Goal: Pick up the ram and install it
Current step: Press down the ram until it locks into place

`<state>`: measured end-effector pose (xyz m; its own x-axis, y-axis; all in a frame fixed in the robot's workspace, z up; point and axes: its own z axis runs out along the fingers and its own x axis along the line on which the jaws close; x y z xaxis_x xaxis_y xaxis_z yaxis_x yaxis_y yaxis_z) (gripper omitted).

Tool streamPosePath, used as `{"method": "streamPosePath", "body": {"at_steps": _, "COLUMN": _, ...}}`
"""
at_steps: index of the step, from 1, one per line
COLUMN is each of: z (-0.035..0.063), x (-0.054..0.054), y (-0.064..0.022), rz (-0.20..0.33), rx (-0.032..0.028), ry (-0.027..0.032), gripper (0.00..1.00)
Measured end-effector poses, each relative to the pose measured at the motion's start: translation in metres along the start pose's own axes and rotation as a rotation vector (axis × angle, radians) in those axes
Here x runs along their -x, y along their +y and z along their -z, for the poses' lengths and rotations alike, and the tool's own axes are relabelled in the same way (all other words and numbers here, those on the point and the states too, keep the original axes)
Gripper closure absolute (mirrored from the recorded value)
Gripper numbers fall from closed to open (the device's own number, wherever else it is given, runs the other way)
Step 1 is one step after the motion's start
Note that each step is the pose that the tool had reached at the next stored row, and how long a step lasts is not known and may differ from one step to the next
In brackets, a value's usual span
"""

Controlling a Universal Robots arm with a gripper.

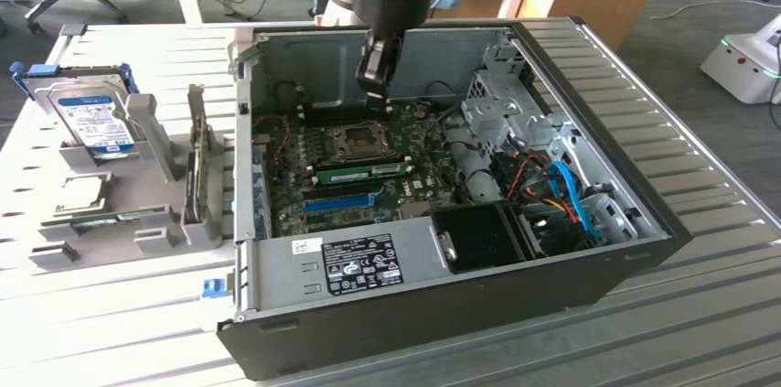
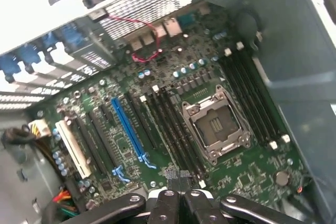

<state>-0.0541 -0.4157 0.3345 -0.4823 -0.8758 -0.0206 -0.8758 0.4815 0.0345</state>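
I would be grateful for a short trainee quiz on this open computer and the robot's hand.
1. True or false: the hand hangs over the motherboard in the open case.
2. What colour is the long plastic slot? A red, B blue, C yellow.
3. What stands upright in the grey holder at the exterior view's left?
Key: 1 true; 2 B; 3 a hard drive.

matt grey metal pc case (image 1: 635, 250)

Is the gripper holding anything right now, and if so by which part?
Nothing is held. The gripper is shut and empty above the motherboard.
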Motion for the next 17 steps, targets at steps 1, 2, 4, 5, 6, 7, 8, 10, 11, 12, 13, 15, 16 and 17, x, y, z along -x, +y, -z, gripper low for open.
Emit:
{"method": "streamPosePath", "body": {"at_steps": 1, "z": 0.0, "x": 0.0, "y": 0.0, "rz": -0.018, "rx": -0.0004, "ry": -0.0007, "gripper": 0.89}}
{"method": "streamPosePath", "body": {"at_steps": 2, "z": 0.0, "x": 0.0, "y": 0.0, "rz": -0.036, "rx": -0.0008, "ry": -0.0013, "gripper": 0.89}}
{"method": "streamPosePath", "body": {"at_steps": 4, "z": -0.0001, "x": 0.0, "y": 0.0, "rz": -0.072, "rx": -0.0015, "ry": -0.0025, "gripper": 0.89}}
{"method": "streamPosePath", "body": {"at_steps": 5, "z": -0.0001, "x": 0.0, "y": 0.0, "rz": -0.09, "rx": -0.0019, "ry": -0.0031, "gripper": 0.89}}
{"method": "streamPosePath", "body": {"at_steps": 6, "z": -0.0001, "x": 0.0, "y": 0.0, "rz": -0.108, "rx": -0.0022, "ry": -0.0038, "gripper": 0.89}}
{"method": "streamPosePath", "body": {"at_steps": 7, "z": -0.0002, "x": 0.0, "y": 0.0, "rz": -0.127, "rx": -0.0026, "ry": -0.0044, "gripper": 0.89}}
{"method": "streamPosePath", "body": {"at_steps": 8, "z": -0.0002, "x": 0.0, "y": 0.0, "rz": -0.145, "rx": -0.003, "ry": -0.005, "gripper": 0.89}}
{"method": "streamPosePath", "body": {"at_steps": 10, "z": -0.0003, "x": 0.0, "y": 0.0, "rz": -0.181, "rx": -0.0037, "ry": -0.0063, "gripper": 0.89}}
{"method": "streamPosePath", "body": {"at_steps": 11, "z": -0.0003, "x": 0.0, "y": 0.0, "rz": -0.199, "rx": -0.0041, "ry": -0.0069, "gripper": 0.89}}
{"method": "streamPosePath", "body": {"at_steps": 12, "z": -0.0003, "x": 0.0, "y": 0.0, "rz": -0.217, "rx": -0.0045, "ry": -0.0075, "gripper": 0.89}}
{"method": "streamPosePath", "body": {"at_steps": 13, "z": -0.0003, "x": 0.0, "y": 0.0, "rz": -0.236, "rx": -0.0049, "ry": -0.0082, "gripper": 0.89}}
{"method": "streamPosePath", "body": {"at_steps": 15, "z": -0.0004, "x": 0.0, "y": 0.0, "rz": -0.272, "rx": -0.0056, "ry": -0.0094, "gripper": 0.89}}
{"method": "streamPosePath", "body": {"at_steps": 16, "z": -0.0004, "x": 0.0, "y": 0.0, "rz": -0.29, "rx": -0.0059, "ry": -0.0101, "gripper": 0.89}}
{"method": "streamPosePath", "body": {"at_steps": 17, "z": -0.0004, "x": 0.0, "y": 0.0, "rz": -0.308, "rx": -0.0064, "ry": -0.0106, "gripper": 0.89}}
